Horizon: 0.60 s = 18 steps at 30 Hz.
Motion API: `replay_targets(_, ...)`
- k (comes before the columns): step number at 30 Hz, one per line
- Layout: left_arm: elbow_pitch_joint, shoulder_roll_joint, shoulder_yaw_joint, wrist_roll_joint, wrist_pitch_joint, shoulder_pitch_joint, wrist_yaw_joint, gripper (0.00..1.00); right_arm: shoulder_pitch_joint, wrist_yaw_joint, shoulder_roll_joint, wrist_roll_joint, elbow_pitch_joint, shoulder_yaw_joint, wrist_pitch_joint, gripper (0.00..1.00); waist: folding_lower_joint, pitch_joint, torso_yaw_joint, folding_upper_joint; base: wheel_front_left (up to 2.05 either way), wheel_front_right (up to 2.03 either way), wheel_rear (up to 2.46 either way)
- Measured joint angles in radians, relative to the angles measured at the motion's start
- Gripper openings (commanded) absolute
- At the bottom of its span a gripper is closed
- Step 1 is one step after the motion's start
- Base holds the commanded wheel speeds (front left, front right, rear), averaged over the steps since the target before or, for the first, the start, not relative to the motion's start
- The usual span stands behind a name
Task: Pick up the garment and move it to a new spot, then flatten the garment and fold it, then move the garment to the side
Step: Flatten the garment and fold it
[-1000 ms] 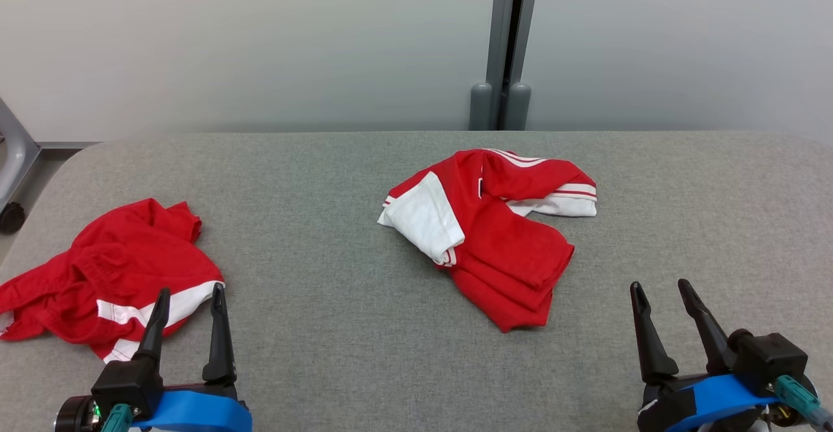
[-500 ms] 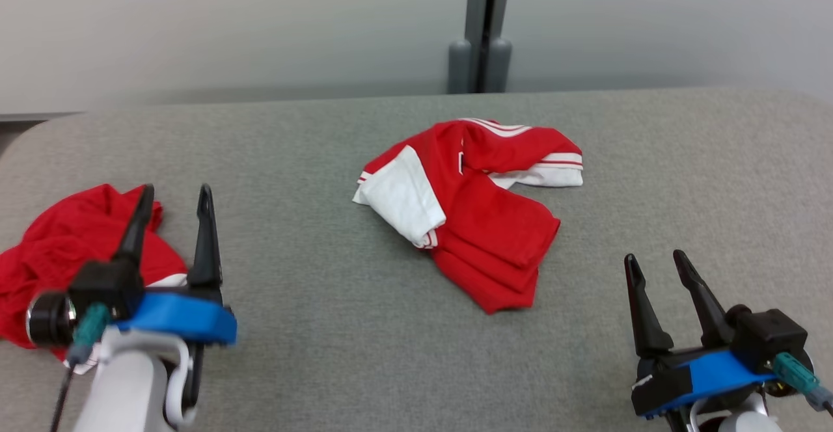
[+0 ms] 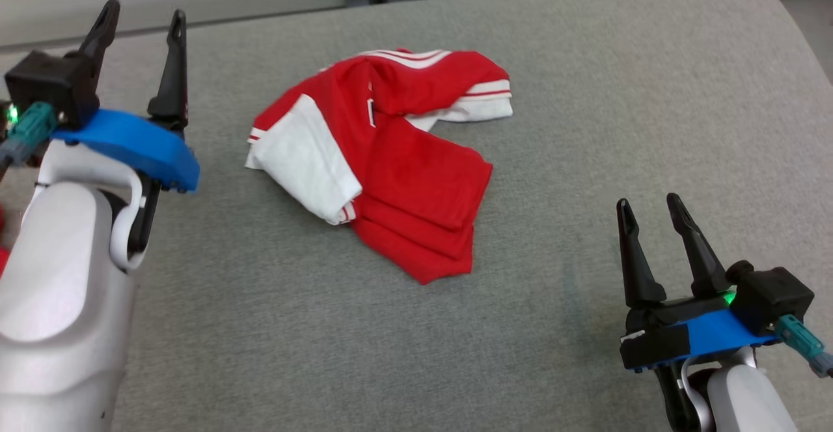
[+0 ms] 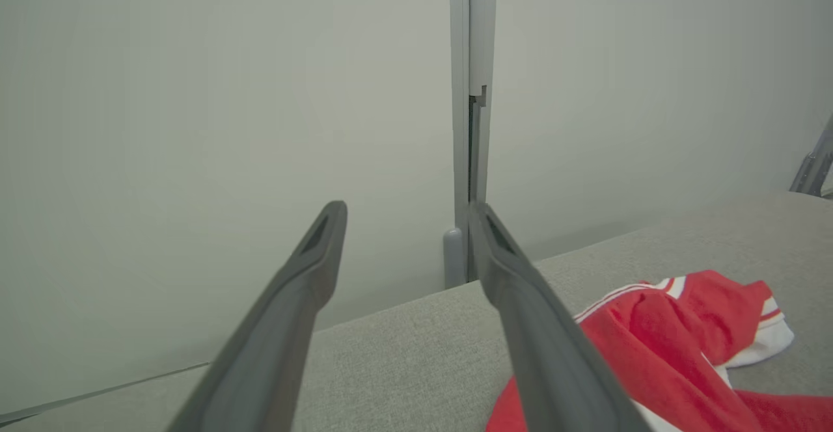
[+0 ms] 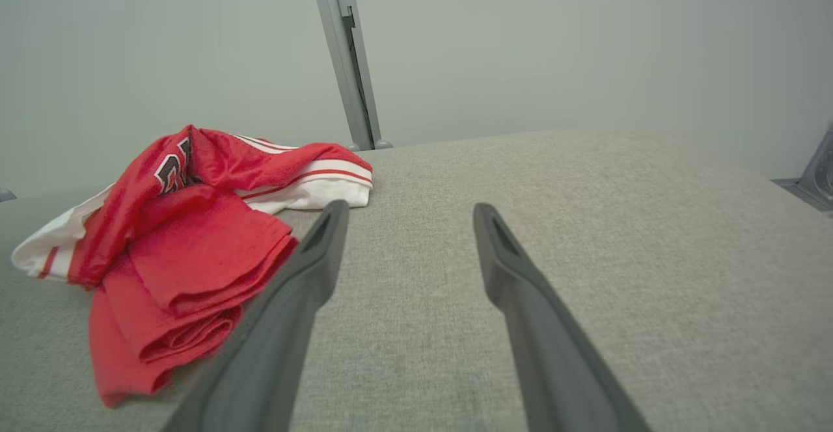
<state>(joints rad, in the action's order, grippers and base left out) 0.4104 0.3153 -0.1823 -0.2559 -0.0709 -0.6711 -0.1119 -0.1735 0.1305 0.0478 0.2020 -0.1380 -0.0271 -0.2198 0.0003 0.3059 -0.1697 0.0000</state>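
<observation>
1. Garment (image 3: 390, 159): red jersey with white sleeve panels and stripes, crumpled in loose layers on the grey fabric table (image 3: 618, 81). In the head view it lies just off centre toward 11 o'clock.
2. Garment layout: plain white sleeve at its 9 o'clock end, striped white sleeve at 1 o'clock, stacked red hem layers ending in a corner at 5 o'clock. The right wrist view shows part of a dark print on an upper fold.
3. Left gripper (image 3: 144, 10): at 10 o'clock from the garment, well apart from it, fingers spread and holding nothing. The pale forearm rises from the 8 o'clock corner of the head view and the fingers point to 12 o'clock. Its wrist view looks at the pale wall and a grey post (image 4: 472, 126), with the garment low at 4 o'clock.
4. Right gripper (image 3: 648, 202): at 4 o'clock from the garment, apart from it, over bare table. Fingers spread, empty, pointing near 12 o'clock. In its wrist view the garment sits at 9 o'clock, beside the left finger; whether it touches, I cannot tell.
</observation>
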Motion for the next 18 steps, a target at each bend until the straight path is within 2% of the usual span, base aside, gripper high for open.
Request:
replay_targets(8, 0.137, 0.004, -0.101, -0.044, 0.100, -0.112, -0.013, 1.00, -0.037, 0.000, 0.000, 0.024, -0.030, -0.019, -0.029, 1.00, -0.0001, 0.072, -0.056, 0.0001, 0.00, 0.00, 0.00)
replay_targets(18, 0.342, -0.006, -0.235, -0.111, 0.186, -0.125, -0.017, 1.00, -0.083, 0.000, 0.000, 0.026, -0.041, -0.021, -0.038, 1.00, -0.0003, 0.108, -0.087, 0.0000, 0.00, 0.00, 0.00)
